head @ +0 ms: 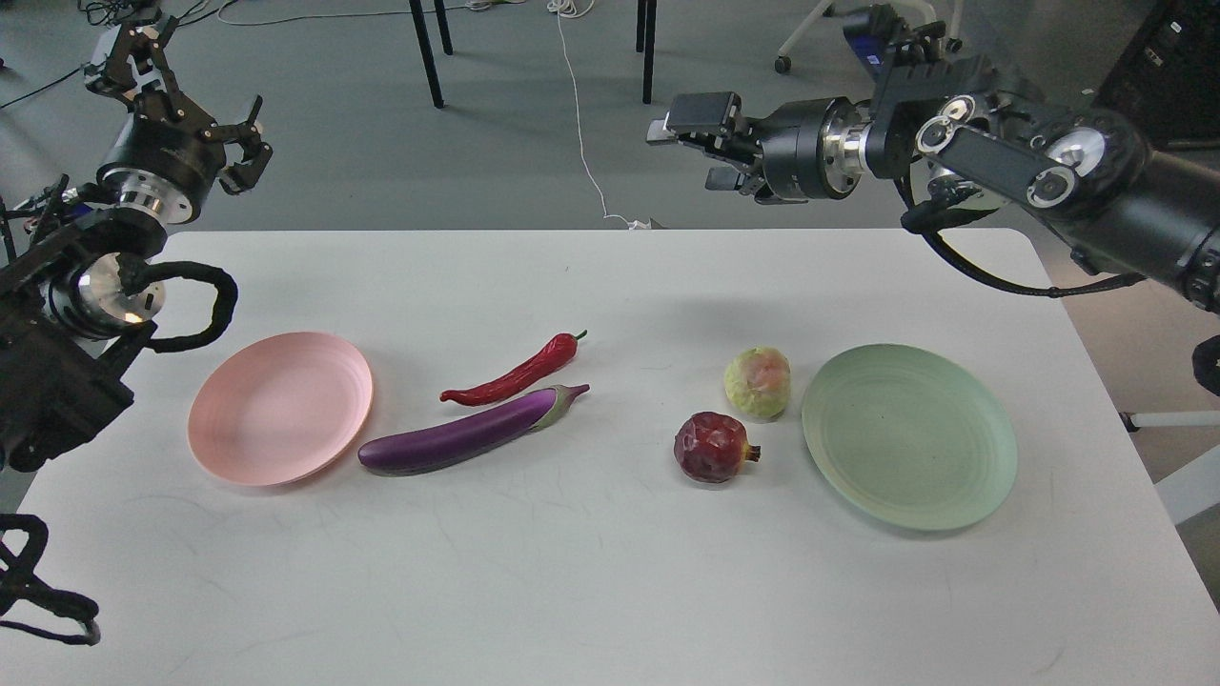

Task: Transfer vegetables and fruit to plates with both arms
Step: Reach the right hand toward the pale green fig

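The purple eggplant (pixel 467 436) and the red chili (pixel 515 378) lie side by side at the table's middle, right of the pink plate (pixel 279 408), which is bare. The yellow-green fruit (pixel 758 381) and the dark red pomegranate-like fruit (pixel 713 446) sit just left of the green plate (pixel 908 436), also bare. My left gripper (pixel 191 90) is open and empty, raised past the table's far left corner. My right gripper (pixel 691 143) is open and empty, pointing left, high over the far edge and well behind the two fruits.
The white table (pixel 591 572) ends at a far edge near the top third of the view. Beyond it are grey floor, black table legs (pixel 426 52), a white cable (pixel 581 124) and a chair base (pixel 858 29). My right arm (pixel 1048 181) spans the far right corner.
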Robot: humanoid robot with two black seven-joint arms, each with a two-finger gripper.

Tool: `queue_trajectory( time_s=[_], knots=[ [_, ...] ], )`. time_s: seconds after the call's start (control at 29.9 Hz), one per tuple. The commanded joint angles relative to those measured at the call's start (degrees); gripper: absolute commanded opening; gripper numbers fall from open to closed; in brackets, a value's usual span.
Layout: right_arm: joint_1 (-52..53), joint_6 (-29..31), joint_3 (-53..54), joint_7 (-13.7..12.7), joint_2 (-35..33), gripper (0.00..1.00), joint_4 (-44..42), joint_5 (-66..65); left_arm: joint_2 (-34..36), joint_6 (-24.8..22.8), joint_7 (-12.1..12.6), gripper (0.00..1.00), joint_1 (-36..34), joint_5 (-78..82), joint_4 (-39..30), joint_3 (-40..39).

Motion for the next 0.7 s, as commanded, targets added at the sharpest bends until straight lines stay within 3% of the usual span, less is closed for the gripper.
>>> queue_trajectory(
  time_s=[0.0,0.17,0.37,0.67],
  knots=[
    [1.73,-0.03,-7.69,0.28,0.26,0.98,2.06,-8.35,0.17,-0.68,-0.02,0.98,0.0,-0.03,0.0,0.08],
    [2.26,-0.03,-14.12,1.24,1.23,0.96,4.52,-15.2,0.17,-0.86,-0.02,0.98,0.0,-0.03,0.0,0.17],
    [1.47,-0.03,-18.34,5.46,1.4,0.94,5.49,-23.83,0.17,-1.56,-0.11,0.98,0.35,0.06,0.0,0.26],
    [-2.13,-1.04,-18.52,5.46,1.75,0.93,5.4,-24.18,0.69,-1.65,-0.11,0.98,0.44,0.06,0.0,0.52]
  ],
)
